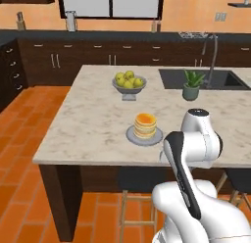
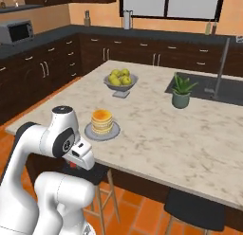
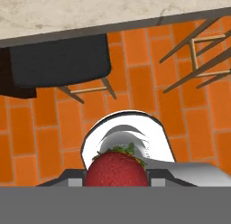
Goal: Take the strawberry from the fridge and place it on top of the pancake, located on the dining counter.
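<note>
A dark red strawberry (image 3: 116, 168) with green leaves sits between my gripper's (image 3: 115, 181) two fingertips in the hand view, pointing down at the orange tile floor. In the right base view my gripper (image 2: 74, 164) hangs below the near edge of the dining counter (image 2: 166, 134), shut on the berry. The pancake (image 1: 145, 125) (image 2: 102, 121) is a golden stack on a round grey plate (image 1: 131, 136) (image 2: 89, 133) near that edge of the beige counter (image 1: 88, 124). The fridge is out of view.
A bowl of green apples (image 1: 129, 82) (image 2: 120, 78) stands behind the pancake. A potted plant (image 1: 191, 85) (image 2: 181, 92) sits by the sink (image 1: 201, 79) and faucet (image 2: 220, 68). Black stools (image 3: 58, 60) (image 2: 197, 210) stand under the counter edge.
</note>
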{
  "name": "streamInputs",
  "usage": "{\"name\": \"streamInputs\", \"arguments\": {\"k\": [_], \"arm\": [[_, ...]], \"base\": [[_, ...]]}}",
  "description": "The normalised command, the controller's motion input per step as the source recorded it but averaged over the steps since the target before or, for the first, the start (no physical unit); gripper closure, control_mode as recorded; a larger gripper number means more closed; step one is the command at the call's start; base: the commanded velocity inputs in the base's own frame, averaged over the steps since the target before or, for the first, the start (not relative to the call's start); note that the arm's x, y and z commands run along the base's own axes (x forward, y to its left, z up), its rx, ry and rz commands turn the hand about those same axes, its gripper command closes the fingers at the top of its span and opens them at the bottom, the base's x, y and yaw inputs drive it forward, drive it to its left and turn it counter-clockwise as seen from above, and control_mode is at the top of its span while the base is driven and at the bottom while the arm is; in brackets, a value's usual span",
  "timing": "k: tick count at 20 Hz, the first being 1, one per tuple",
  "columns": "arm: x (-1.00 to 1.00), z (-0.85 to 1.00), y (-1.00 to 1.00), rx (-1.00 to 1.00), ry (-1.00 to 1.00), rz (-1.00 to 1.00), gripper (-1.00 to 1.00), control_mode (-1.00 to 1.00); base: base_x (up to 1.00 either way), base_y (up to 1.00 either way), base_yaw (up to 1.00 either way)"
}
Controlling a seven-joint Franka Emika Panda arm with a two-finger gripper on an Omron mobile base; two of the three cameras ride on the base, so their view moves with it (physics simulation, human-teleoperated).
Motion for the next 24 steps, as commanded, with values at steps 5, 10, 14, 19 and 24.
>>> {"name": "streamInputs", "arguments": {"k": [5,10,14,19,24], "arm": [[0.0,0.0,0.0,0.0,0.0,0.0,1.0,1.0],[0.0,0.0,0.0,0.0,0.0,0.0,1.0,1.0],[0.0,0.0,0.0,0.0,0.0,0.0,1.0,1.0],[0.0,0.0,0.0,0.0,0.0,0.0,1.0,1.0],[0.1,0.0,0.07,0.0,0.0,-0.02,1.0,-1.0]], "base": [[0.14,0.58,-0.3],[0.24,0.62,-0.32],[0.26,0.06,-0.34],[0.6,0.05,-0.36],[0.43,0.11,-0.16]]}}
